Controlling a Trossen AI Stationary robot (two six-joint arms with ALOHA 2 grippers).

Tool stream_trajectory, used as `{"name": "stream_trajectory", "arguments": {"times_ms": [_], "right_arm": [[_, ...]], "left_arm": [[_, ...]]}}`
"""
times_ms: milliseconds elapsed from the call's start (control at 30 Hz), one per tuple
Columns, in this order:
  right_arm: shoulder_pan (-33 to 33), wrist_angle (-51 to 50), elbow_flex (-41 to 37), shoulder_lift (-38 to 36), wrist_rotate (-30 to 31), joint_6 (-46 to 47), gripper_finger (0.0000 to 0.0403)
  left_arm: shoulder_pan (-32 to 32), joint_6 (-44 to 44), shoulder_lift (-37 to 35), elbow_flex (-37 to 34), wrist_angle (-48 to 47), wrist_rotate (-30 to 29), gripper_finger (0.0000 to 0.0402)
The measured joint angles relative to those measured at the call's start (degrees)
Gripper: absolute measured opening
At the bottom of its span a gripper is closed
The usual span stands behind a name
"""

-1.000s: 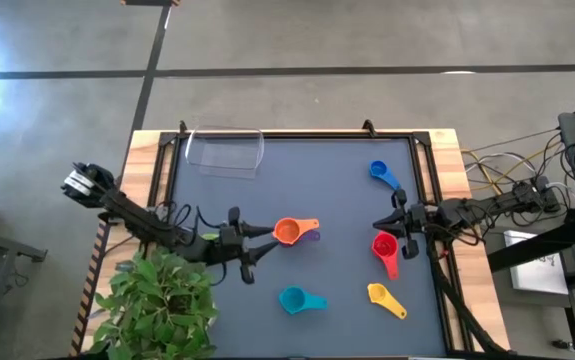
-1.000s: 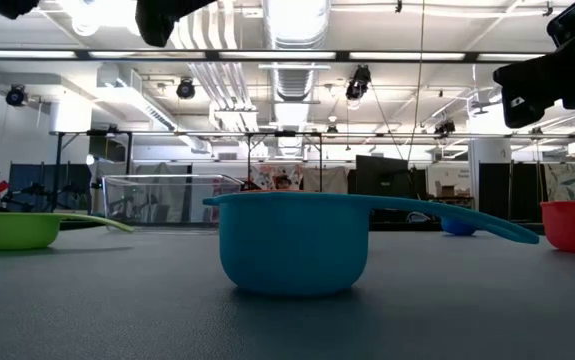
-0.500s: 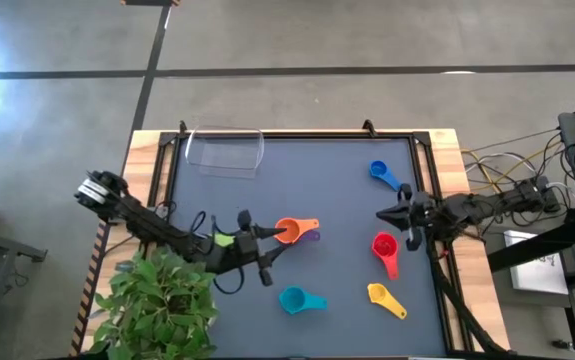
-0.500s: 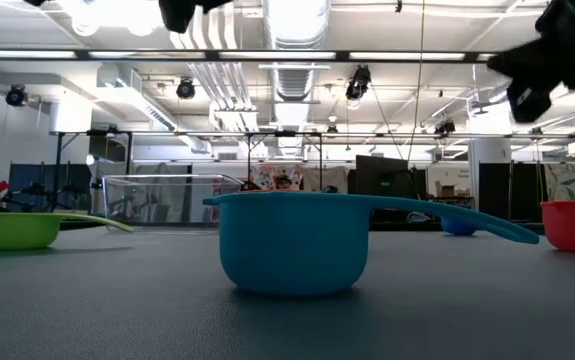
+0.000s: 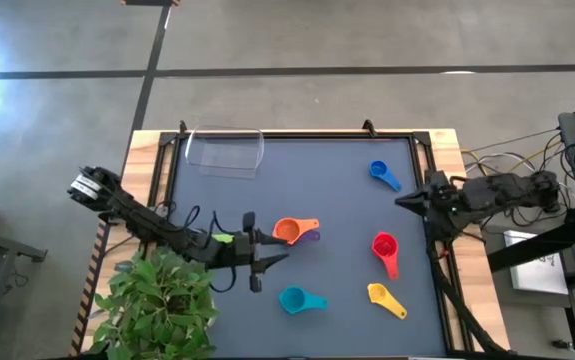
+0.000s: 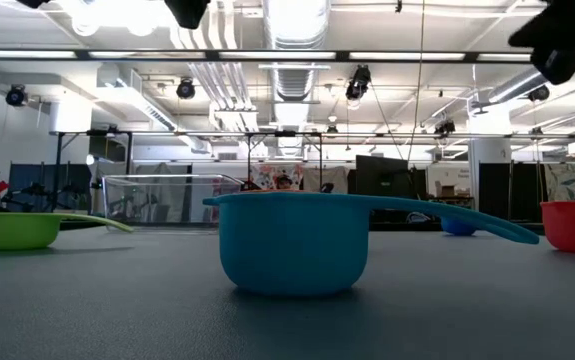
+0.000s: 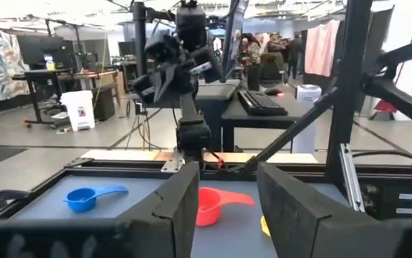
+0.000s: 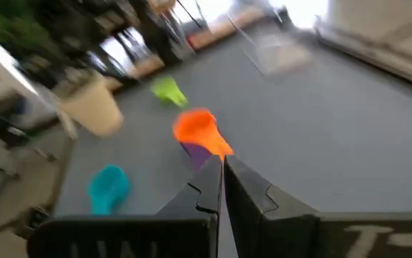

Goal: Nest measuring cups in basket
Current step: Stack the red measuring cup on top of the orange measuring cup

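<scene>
Four cups lie apart on the dark mat: blue (image 5: 378, 172), red (image 5: 384, 246), yellow (image 5: 379, 293) and teal (image 5: 294, 298). The orange one (image 5: 287, 231) sits in the purple one (image 5: 310, 237). A green cup (image 5: 225, 238) shows partly under my left arm. The clear basket (image 5: 225, 150) stands at the far left corner. My left gripper (image 5: 272, 255) hovers open just left of the orange cup, above the mat. My right gripper (image 5: 404, 200) is shut, raised near the right edge between the blue and red cups.
A potted plant (image 5: 157, 305) covers the near left corner beside my left arm. A raised black frame (image 5: 297, 137) borders the mat. Cables trail off the right edge (image 5: 497, 165). The far middle of the mat holds nothing.
My right gripper has risen and drawn back toward the right and far edge, away from the red cup, which stays in place. My left gripper has shifted a little toward the right and near edge beside the orange cup. No cup has moved.
</scene>
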Motion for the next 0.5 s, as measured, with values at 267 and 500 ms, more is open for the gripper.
{"name": "stream_trajectory", "arguments": {"times_ms": [267, 500], "right_arm": [[0.0, -14.5, 2.3, 13.6, -3.4, 11.5, 0.002], [0.8, -14.5, 0.6, 19.3, -5.2, 22.1, 0.0042]], "left_arm": [[0.5, -0.2, -0.4, -0.8, -0.8, 0.0, 0.0084], [0.8, -2.9, -3.5, -4.4, -1.0, 0.1, 0.0066]]}}
